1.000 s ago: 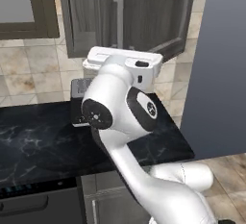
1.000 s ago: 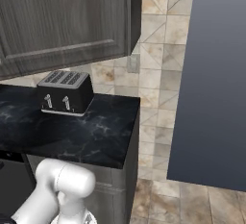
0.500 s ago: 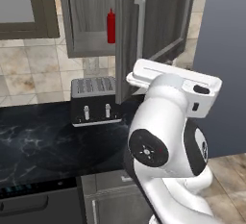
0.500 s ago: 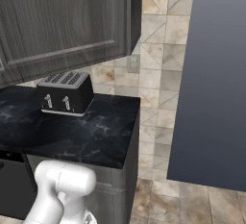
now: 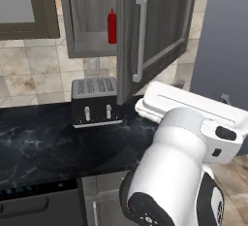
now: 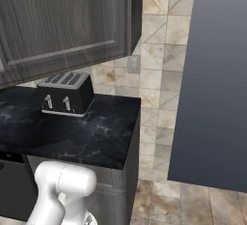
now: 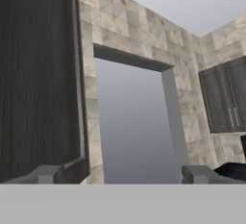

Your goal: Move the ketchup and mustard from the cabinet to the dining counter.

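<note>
The ketchup (image 5: 112,26), a slim red bottle, stands upright on the shelf inside the open cabinet (image 5: 89,21). The cabinet door (image 5: 155,31) is swung out toward me, its silver bar handle (image 5: 140,38) free. From the right base view I see that door's panelled face (image 6: 62,21). My gripper (image 5: 201,90) sits low and to the right of the door, below the handle, open and holding nothing. In the hand view the gripper (image 7: 122,175) has its fingertips (image 7: 48,172) wide apart, beside the door's dark face (image 7: 38,74). The mustard and the dining counter are out of view.
A black toaster (image 5: 94,102) stands on the black worktop (image 5: 43,142) under the cabinet, also seen as the toaster (image 6: 65,93). A tall grey panel (image 6: 212,74) rises on the right. A brown-framed window is at the left.
The cabinet door has swung open, uncovering the ketchup. My gripper let go of the handle and opened, and the arm dropped down and to the right.
</note>
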